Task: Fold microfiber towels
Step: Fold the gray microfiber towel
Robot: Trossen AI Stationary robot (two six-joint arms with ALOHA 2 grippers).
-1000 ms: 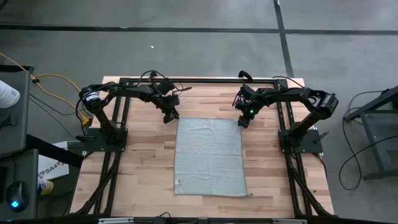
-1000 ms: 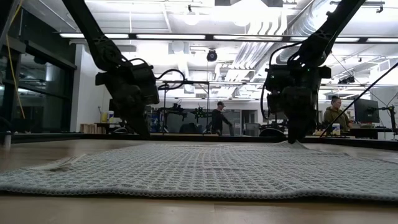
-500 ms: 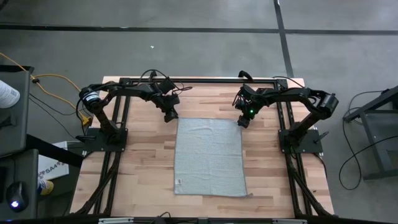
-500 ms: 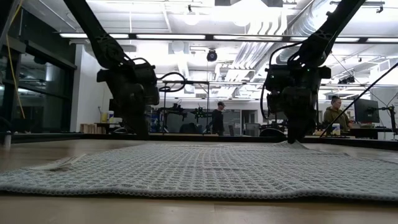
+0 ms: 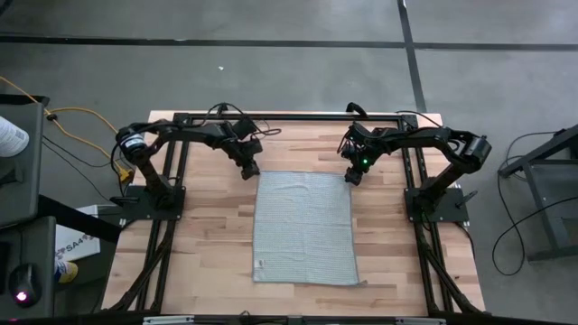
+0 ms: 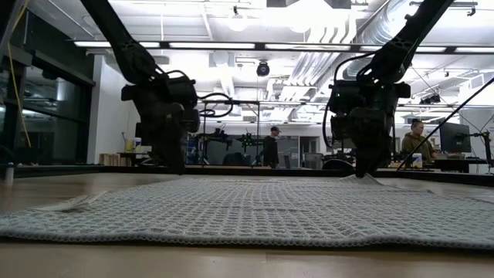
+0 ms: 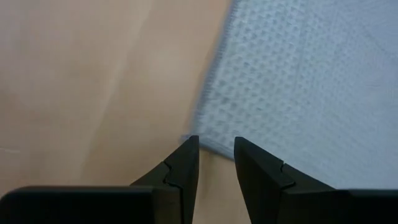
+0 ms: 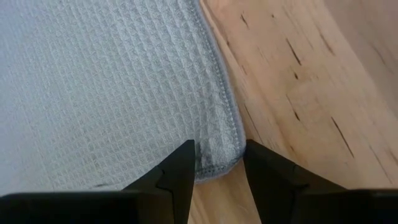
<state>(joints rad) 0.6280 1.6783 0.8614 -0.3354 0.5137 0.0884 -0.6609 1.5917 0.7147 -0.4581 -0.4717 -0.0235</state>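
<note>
Grey microfiber towel (image 5: 303, 227) flat mid-frame on your wooden table (image 5: 208, 235), left gripper (image 7: 215, 157) parted at its upper-left corner, right gripper (image 8: 217, 160) apparently straddling the upper-right corner, fingers apart.

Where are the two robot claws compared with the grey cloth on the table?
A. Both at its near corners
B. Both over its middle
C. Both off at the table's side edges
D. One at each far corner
D: the left gripper and right gripper each sit at a far corner of the towel, which lies flat.
</note>
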